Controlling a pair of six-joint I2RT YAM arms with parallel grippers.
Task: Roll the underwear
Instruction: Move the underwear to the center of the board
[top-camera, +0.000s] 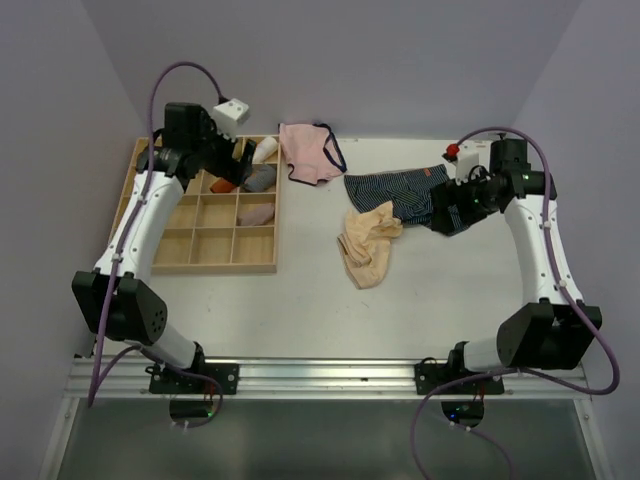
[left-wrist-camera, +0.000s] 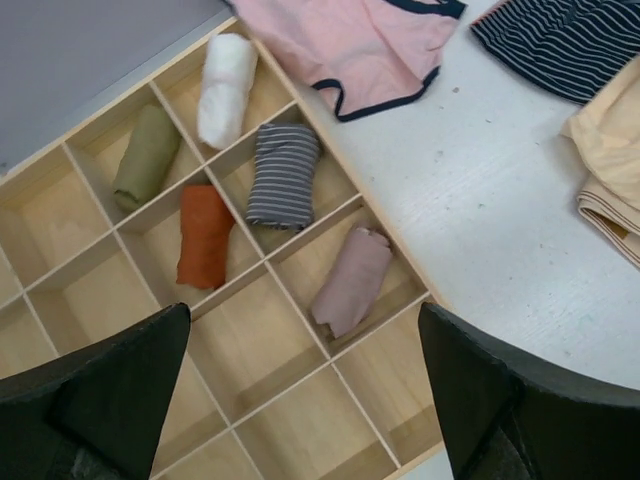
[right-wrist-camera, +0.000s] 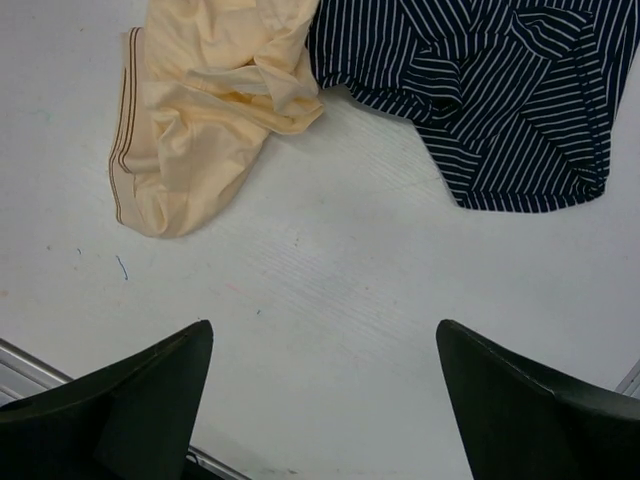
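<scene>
Underwear: the peach underwear (top-camera: 367, 246) lies crumpled on the table (top-camera: 300, 300), just right of the middle of the top view. Its upper end touches the striped pair (top-camera: 400, 192).
Long axis: it runs roughly top to bottom in that frame.
Nearer arm: your right gripper (top-camera: 447, 214) hangs near it, to its right. Your left gripper (top-camera: 238, 162) is well apart, over the wooden tray (top-camera: 165, 262) at upper left.
Jaws: both pairs stand apart and hold nothing.
Right wrist view: the cloth sits at upper left, beyond the fingertips.
Hard to tell: bunched folds hide the leg openings, and you cannot tell which cloth overlaps the other. The left wrist view cuts the underwear off at its right edge.
</scene>
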